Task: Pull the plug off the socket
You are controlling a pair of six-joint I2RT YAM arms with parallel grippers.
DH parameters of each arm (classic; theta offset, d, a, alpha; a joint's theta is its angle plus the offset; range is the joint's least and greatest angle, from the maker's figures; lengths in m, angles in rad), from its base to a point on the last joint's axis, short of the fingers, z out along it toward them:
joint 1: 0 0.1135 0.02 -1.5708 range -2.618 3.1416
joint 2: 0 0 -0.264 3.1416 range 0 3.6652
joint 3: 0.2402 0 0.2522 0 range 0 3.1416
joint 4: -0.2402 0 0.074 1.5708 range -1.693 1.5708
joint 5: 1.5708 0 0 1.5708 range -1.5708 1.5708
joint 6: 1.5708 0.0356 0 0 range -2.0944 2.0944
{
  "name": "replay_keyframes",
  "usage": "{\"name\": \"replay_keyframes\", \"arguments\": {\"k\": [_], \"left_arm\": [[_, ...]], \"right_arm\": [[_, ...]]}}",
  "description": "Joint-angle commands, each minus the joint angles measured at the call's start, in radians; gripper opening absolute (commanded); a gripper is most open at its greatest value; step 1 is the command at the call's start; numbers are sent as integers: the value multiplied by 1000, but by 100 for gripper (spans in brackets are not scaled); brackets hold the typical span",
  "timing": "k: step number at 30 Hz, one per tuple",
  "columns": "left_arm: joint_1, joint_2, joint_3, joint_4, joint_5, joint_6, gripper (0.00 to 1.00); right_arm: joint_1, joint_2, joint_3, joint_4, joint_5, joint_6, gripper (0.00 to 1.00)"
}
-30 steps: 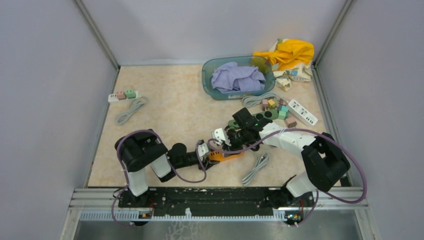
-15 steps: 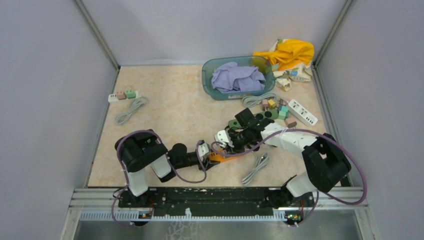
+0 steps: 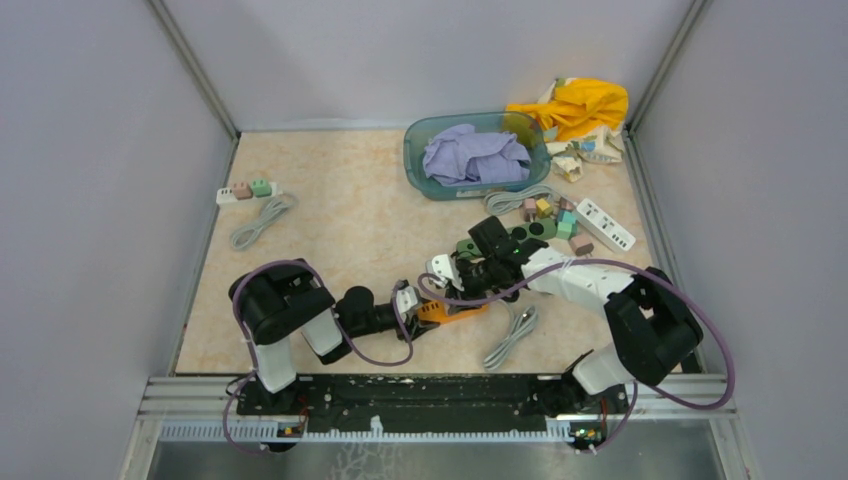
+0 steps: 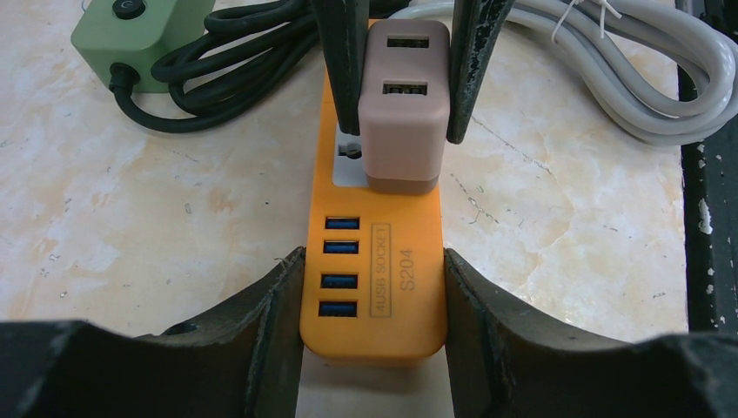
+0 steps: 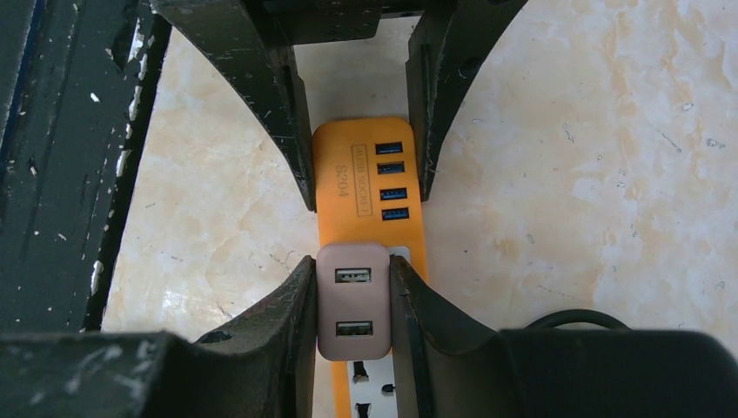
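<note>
Plug [image 4: 403, 113], pink two-port USB charger block, seated upright in white socket face [image 4: 346, 167] of orange power strip [image 4: 374, 296], mid-table toward the near edge; clamped on both flanks by right gripper [image 5: 352, 272], pads flat against its sides, presumably for a straight draw out of the socket; by appearance not yet drawn, base band flush with the strip. Strip pinched across its width at the USB-port end by left gripper [image 4: 372, 261], fingers touching both long edges; apparently an anchor against the coming pull. Grippers facing one another along the strip, near but apart.

Outward, at close range: green switch box [image 4: 130, 35] with black cord [image 4: 235, 70] just beside the strip on one side; looped grey cable [image 4: 609, 78] on the other; marbled beige tabletop [image 4: 130, 218] beneath.

Farther off, top view: teal basin [image 3: 410, 150] holding lilac cloth [image 3: 475, 155]; yellow cloth [image 3: 575, 105] in far right corner; white power strip [image 3: 605, 225] near right wall; small strip with pink and green adapters [image 3: 248, 189] near left wall, well apart from the work.
</note>
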Motion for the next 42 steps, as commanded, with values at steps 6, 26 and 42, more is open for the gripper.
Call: {"name": "replay_keyframes", "arguments": {"k": [6, 26, 42], "left_arm": [[-3, -6, -2, -41, 6, -17, 0], [-4, -11, -1, -45, 2, -20, 0], [-3, -14, -2, -48, 2, -19, 0]], "right_arm": [[-42, -66, -8, -30, -72, -172, 0], [-27, -52, -3, 110, -12, 10, 0], [25, -27, 3, 15, -123, -89, 0]]}}
